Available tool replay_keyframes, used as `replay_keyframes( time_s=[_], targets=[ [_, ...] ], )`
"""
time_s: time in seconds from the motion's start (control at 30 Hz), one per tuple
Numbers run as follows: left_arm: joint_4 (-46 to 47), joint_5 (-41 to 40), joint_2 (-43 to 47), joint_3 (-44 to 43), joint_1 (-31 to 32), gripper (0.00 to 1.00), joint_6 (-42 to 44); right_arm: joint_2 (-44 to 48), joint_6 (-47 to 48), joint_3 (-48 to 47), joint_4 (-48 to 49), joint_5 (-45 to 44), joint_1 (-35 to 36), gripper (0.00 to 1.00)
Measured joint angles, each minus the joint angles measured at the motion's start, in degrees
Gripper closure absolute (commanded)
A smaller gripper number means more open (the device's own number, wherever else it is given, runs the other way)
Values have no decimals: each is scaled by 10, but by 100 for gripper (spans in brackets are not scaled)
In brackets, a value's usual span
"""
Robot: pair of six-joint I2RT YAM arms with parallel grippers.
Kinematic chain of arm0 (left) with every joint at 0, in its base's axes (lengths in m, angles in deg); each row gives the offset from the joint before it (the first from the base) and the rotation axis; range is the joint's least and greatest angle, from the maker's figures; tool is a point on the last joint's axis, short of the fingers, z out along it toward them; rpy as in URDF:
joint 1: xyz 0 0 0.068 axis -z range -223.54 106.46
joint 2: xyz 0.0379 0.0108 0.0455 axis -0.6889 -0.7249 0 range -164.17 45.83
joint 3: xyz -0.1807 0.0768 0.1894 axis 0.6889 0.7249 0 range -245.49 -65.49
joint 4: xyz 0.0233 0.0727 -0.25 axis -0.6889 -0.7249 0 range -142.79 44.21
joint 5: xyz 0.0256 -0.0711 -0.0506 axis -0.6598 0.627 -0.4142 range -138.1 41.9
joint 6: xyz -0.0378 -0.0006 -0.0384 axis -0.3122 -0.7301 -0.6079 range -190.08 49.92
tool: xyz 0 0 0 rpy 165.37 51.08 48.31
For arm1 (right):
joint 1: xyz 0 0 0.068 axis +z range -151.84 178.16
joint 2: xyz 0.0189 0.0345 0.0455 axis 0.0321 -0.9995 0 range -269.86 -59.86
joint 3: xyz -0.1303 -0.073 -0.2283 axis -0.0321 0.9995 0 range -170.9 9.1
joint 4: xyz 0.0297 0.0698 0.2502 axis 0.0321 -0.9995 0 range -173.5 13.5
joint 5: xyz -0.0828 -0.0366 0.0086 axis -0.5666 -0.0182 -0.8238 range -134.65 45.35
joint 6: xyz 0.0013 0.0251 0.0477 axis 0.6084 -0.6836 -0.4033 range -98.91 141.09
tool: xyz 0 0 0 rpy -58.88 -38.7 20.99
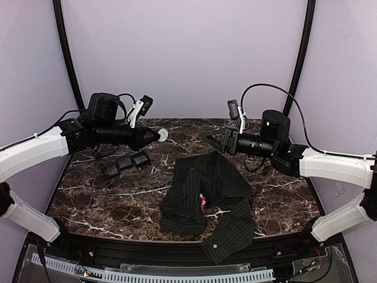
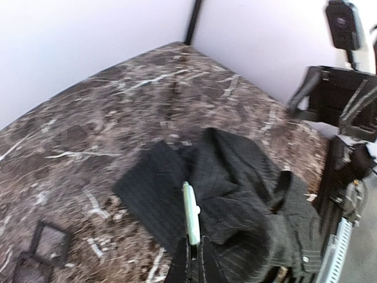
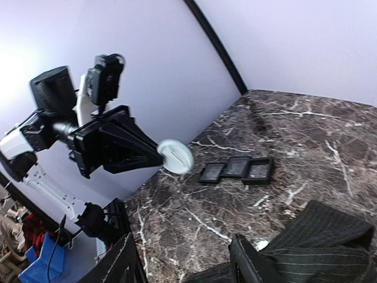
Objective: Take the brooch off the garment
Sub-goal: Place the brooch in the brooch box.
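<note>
Pale disc [image 3: 176, 157] sits pinched in left tool [image 1: 155, 135].

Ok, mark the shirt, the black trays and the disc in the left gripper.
shirt [image 1: 189, 187], top view, its striped middle.
black trays [image 1: 125, 163], top view, the middle tray.
disc [image 3: 175, 156], right wrist view, its flat face.

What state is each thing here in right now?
left gripper: shut, pinching a pale disc by its edge, above the table.
pale disc: held in the air, off the shirt.
right gripper: open, empty, raised near the shirt's far edge.
shirt: crumpled on the table, untouched.
pink bit: in a shirt fold; too small to identify.
three black trays: in a row, apparently empty.
</note>
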Motion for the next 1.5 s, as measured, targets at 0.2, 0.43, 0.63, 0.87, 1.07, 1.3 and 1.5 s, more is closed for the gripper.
replay_keyframes(
  time_s=[0.2, 0.43, 0.63, 0.87, 1.07, 1.3, 1.5],
  targets=[
    [-62, -210, 26, 30, -14, 99, -43, 15, 20, 1, -61, -53, -56, 44],
    [-177, -335, 1, 52, -85, 99, -94, 31, 40, 18, -90, -68, -85, 43],
    [-232, -360, -71, 52, -144, 99, -101, 36, 41, 34, -89, -66, -89, 43],
    [-262, -352, -148, 39, -181, 99, -78, 39, 39, 49, -88, -61, -90, 43],
    [-265, -352, -186, 30, -196, 99, -58, 39, 37, 52, -84, -57, -91, 43],
    [-263, -355, -201, 22, -206, 99, -44, 39, 35, 52, -84, -55, -91, 43],
    [-257, -370, -213, 2, -206, 99, -33, 39, 30, 53, -80, -54, -91, 43]
  ],
)
